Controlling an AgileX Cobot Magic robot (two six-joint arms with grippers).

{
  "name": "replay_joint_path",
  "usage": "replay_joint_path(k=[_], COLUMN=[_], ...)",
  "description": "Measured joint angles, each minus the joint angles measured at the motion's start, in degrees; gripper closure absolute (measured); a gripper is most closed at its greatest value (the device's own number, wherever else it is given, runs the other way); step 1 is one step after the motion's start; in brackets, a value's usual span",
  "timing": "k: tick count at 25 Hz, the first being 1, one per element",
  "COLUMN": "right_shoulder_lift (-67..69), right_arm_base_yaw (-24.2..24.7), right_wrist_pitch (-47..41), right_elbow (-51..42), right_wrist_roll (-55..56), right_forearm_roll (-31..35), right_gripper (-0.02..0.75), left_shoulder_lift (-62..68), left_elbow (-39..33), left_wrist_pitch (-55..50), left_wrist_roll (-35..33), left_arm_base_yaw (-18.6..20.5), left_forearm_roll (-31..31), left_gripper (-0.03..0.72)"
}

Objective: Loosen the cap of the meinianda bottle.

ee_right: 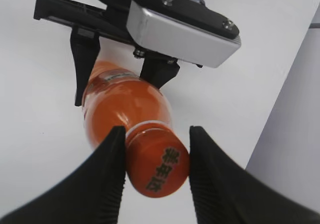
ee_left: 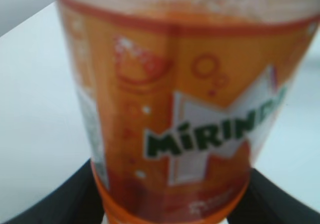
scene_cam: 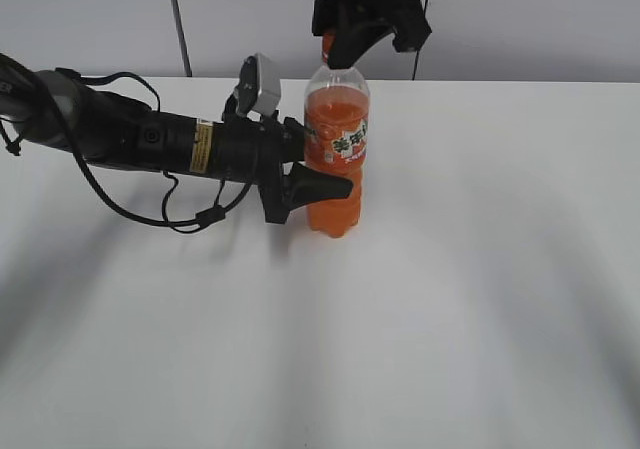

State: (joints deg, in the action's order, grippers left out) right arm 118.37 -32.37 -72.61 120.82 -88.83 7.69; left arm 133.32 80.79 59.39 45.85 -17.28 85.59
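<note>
A plain white table (scene_cam: pixel 480 299) is seen filling most of the exterior view — its surface matte, with soft grey shadows cast across the near half. Behind its far edge a pale grey wall (scene_cam: pixel 90 19) is shown, crossed by a thin dark vertical strip (scene_cam: pixel 179 19) — possibly a panel seam.

Upright orange-drink bottle with its cap on, at the back of the white bench.

You're looking at a tall clear plastic bottle of orange drink (scene_cam: pixel 336 159), standing upright, ribbed low down, with an orange, white and green label reading MIRINDA wrapped round its middle. Its small round orange screw cap (ee_right: pixel 162 168), printed with dark characters on top, sits on the neck.
</note>
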Motion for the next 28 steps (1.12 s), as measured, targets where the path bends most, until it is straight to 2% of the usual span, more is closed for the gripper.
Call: replay_joint_path(k=[28], right_shoulder_lift=[0.73], right_arm_base_yaw=[0.0], right_wrist_pitch=[0.0], right_elbow=[1.81], right_wrist_roll=[-0.88], right_forearm_roll=[0.87], right_gripper=[0.456], left_shoulder_lift=[-0.05], left_elbow=[0.02], left_wrist_pitch=[-0.1], left_wrist_roll=[0.54], left_arm_base_yaw=[0.17], left_forearm_roll=[0.23], left_gripper=[0.283])
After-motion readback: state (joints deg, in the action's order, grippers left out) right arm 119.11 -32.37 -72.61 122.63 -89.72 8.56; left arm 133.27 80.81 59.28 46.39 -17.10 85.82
